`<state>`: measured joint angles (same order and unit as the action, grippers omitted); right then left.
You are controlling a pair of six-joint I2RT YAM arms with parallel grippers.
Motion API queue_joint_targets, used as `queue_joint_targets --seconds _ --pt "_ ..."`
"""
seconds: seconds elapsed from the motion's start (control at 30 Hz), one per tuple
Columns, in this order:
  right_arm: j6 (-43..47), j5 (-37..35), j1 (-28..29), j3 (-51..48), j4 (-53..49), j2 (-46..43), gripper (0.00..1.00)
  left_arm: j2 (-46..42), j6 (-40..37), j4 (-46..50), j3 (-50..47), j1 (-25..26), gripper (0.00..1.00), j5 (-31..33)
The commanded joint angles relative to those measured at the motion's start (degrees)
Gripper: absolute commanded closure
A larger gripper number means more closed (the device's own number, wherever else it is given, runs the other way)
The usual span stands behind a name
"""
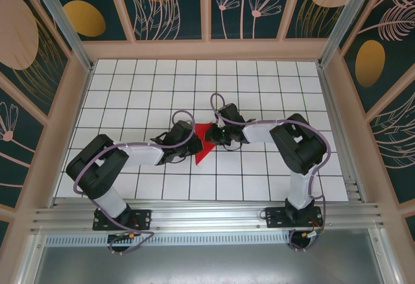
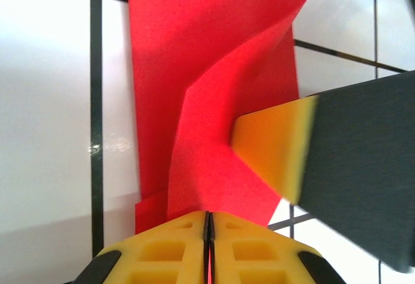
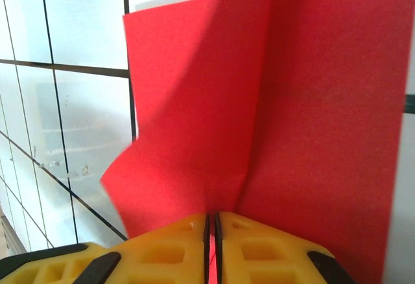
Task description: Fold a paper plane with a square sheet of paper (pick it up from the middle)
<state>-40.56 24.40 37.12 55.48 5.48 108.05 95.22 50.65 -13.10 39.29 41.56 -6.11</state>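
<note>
The square sheet of paper (image 1: 201, 146) is bright red, creased and bent, held up off the white grid table (image 1: 259, 89) between my two grippers. My left gripper (image 2: 209, 218) is shut on the sheet's near edge, and the red paper (image 2: 207, 70) rises and curls away from it. My right gripper (image 3: 211, 219) is shut on another edge, with red paper (image 3: 194, 102) standing in folds on both sides of its jaws. In the top view the left gripper (image 1: 192, 142) and the right gripper (image 1: 213, 136) almost meet over the sheet. One right-gripper finger (image 2: 272, 148) presses against the paper. The paper plane is not finished yet.
Wooden frame walls with patterned panels (image 1: 207, 5) enclose the table on three sides. An aluminium rail (image 1: 207, 216) runs along the near edge by the arm bases. Open grid tiles lie behind and to both sides of the arms.
</note>
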Motion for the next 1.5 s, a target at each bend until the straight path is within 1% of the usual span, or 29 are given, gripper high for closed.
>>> queue_joint_targets --seconds 0.0,0.2,0.4,0.63,0.83,0.93,1.0,1.13,1.27,1.47 --pt "2.21 -1.18 -0.43 1.66 -1.5 -3.87 0.85 1.28 0.08 0.2 -1.06 -0.35 0.89 0.19" --pt "4.01 -1.01 -0.4 2.17 -1.0 -4.55 0.85 1.65 -0.61 0.98 -1.06 -0.35 0.89 0.63" --pt "6.23 0.19 0.22 5.21 -2.59 -0.21 0.89 1.9 -0.43 1.14 -1.14 -0.34 0.9 0.95" --pt "7.59 0.21 -0.22 8.04 -3.88 4.0 0.89 1.13 -0.2 1.32 -1.68 -0.35 0.91 1.03" --pt "8.08 -1.27 -0.66 9.57 -5.27 6.63 0.89 0.25 -0.66 1.36 -1.37 -0.34 0.9 0.35" --pt "7.37 -1.37 -0.63 8.67 -5.25 6.93 0.89 -0.64 -0.73 -0.97 -0.76 -0.54 0.88 -0.15" --pt "6.44 -1.34 -0.35 7.6 -4.96 6.55 0.9 -1.04 -0.25 -2.98 -0.07 -0.6 0.85 0.12" --pt "4.5 -1.38 0.76 5.63 -4.51 5.05 0.9 -0.54 0.84 -5.72 0.22 -0.95 0.84 1.09" --pt "3.4 -0.76 1.28 4.16 -3.19 3.92 0.9 1.17 0.89 -4.46 -0.02 -1.24 0.84 1.13" --pt "5.85 -0.19 0.59 5.2 -2.92 4.56 0.9 2.39 0.78 -1.45 -1.54 -1.31 0.86 2.2"
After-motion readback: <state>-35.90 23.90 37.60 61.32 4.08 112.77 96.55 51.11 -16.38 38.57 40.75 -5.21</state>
